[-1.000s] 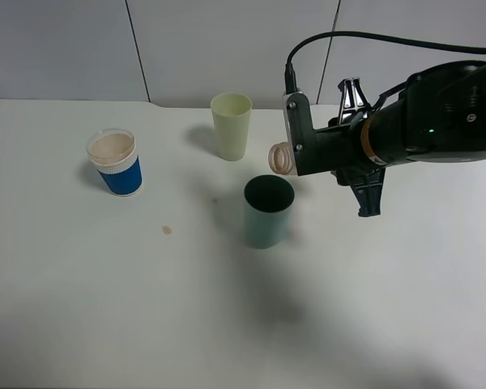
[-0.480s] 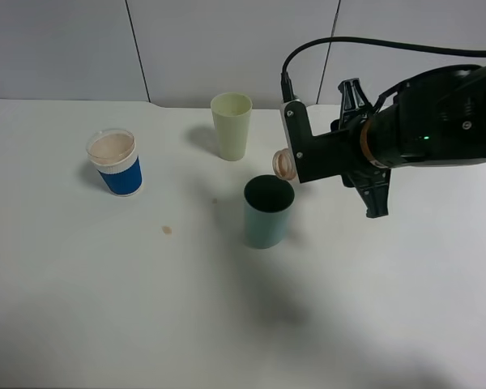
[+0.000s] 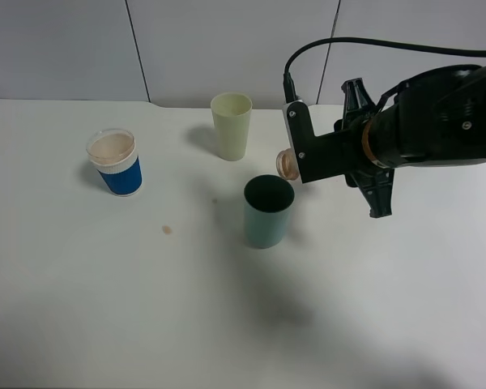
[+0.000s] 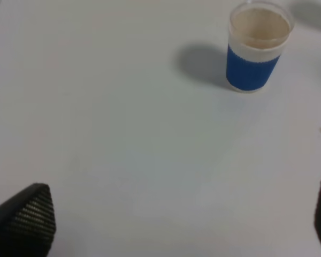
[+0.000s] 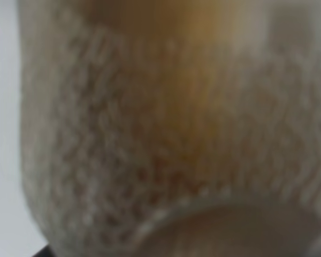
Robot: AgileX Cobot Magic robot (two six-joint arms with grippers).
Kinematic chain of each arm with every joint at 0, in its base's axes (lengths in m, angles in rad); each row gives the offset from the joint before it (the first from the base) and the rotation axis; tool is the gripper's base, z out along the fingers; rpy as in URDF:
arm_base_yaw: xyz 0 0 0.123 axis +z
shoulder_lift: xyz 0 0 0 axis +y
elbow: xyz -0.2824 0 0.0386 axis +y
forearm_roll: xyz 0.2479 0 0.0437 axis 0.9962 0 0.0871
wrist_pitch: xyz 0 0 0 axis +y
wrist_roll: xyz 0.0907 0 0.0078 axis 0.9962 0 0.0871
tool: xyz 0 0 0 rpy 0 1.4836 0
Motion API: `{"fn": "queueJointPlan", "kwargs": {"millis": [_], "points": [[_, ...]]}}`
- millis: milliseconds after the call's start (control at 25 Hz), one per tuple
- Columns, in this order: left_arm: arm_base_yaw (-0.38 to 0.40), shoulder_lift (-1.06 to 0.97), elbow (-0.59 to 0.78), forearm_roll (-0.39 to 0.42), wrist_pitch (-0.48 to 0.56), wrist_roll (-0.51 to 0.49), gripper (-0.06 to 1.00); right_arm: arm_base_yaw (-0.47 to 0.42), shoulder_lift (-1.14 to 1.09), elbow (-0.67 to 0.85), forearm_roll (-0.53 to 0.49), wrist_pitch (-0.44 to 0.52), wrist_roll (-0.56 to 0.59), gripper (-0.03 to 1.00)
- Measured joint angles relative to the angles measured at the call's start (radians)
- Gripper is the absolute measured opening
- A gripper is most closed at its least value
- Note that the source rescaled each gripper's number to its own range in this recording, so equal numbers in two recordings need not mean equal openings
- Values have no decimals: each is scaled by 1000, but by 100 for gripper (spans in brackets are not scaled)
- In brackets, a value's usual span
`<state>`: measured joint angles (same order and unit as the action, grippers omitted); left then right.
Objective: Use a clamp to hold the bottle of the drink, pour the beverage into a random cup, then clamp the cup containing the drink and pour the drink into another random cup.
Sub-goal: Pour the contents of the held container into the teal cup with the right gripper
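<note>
Right arm: It reaches in from the right, high over the white table (image 3: 105,308). Its wrist is rolled over sideways. A black cable (image 3: 373,42) loops up over it.
Right clamp (image 3: 298,156): Its black block points toward the middle of the table. It is squeezed tight on the bottle.
Bottle (image 3: 287,164): It lies tipped on its side in the right clamp, up in the air. Its round open mouth points down and left, just over the back right edge of the teal cup. In the right wrist view the bottle (image 5: 166,134) fills the whole picture. It is blurry and whitish with an orange-brown glow. That glow may be drink, but I can't be sure.
Teal cup (image 3: 267,212): It stands upright near the middle of the table, right under the bottle's mouth. Its inside is dark, so I cannot tell if there is drink in it.
Pale cup (image 3: 231,126): It stands upright behind the teal cup, a little apart. Its inside looks pale like its outside.
Blue cup (image 3: 116,162): It stands upright on the left, well apart from the other cups. It is blue below, with a white band and a clear rim. Its inside looks light brown.
Left clamp (image 4: 176,222): It is spread wide with nothing in it, above bare table. The blue cup (image 4: 255,56) stands ahead of it.
Spot (image 3: 168,229): A small brownish spot sits on the table between the blue cup and the teal cup.
</note>
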<state>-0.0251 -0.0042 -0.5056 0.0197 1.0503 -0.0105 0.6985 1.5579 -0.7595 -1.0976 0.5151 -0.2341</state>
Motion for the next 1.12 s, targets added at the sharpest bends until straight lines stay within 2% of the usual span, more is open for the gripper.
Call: {"fn": "queueJointPlan", "kwargs": {"millis": [440, 680, 1120], "points": [[0, 0, 0, 0, 0, 0, 94, 20, 3, -57, -23, 3, 3, 2], [0, 0, 0, 0, 0, 0, 94, 20, 4, -58, -46, 71, -5, 2], [0, 0, 0, 0, 0, 0, 94, 25, 4, -58, -52, 79, -34, 2]]}}
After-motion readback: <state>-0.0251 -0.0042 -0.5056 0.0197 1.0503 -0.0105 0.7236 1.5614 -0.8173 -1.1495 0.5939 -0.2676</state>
